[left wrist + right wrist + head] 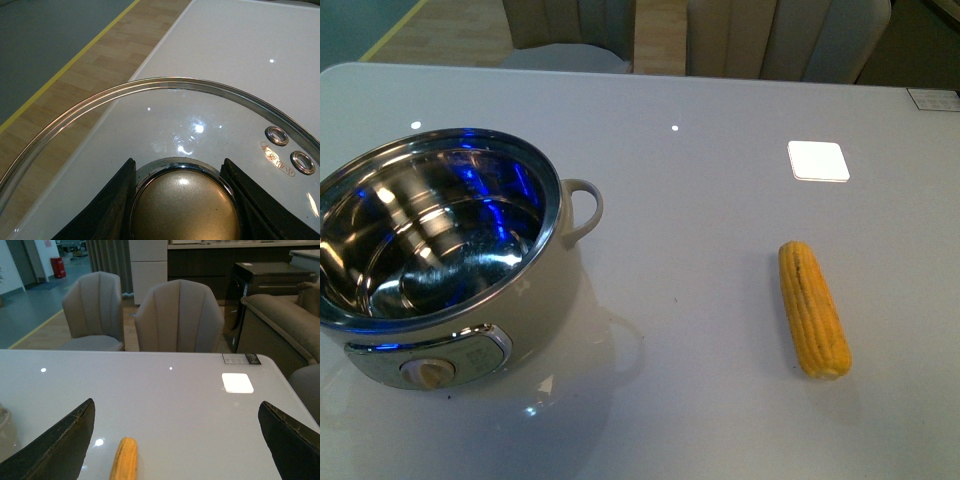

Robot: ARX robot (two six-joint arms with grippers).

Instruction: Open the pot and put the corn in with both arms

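**Lid off in the left gripper, corn lying on the table, right gripper wide open**

The front view gives me the table [700, 200] only, with neither arm and no lid in it. The pot [555, 280] sits at the lower left of that frame, uncovered, its steel inside bare and its dial panel facing me. The corn [813, 308] lies flat at the lower right, well apart from the pot, pointing roughly away from me.

Only the left wrist view shows the lid [200, 115]. The left gripper [178, 167] is closed on its gold knob [185, 205], with a black finger [110, 205] against each side. Through the glass I see the table edge and wooden floor.

The right wrist view shows the right gripper [176, 405] spread wide and holding nothing. The corn [125, 460] is on the table between its two fingers [55, 445], nearer this one, touching neither. How high the gripper hangs above it I cannot tell.

My count is one pot, one corn, one lid with two small metal eyelets [276, 135], and two chairs [179, 315] beyond the table. There is also one bright square reflection [818, 160] at the upper right of the front frame.
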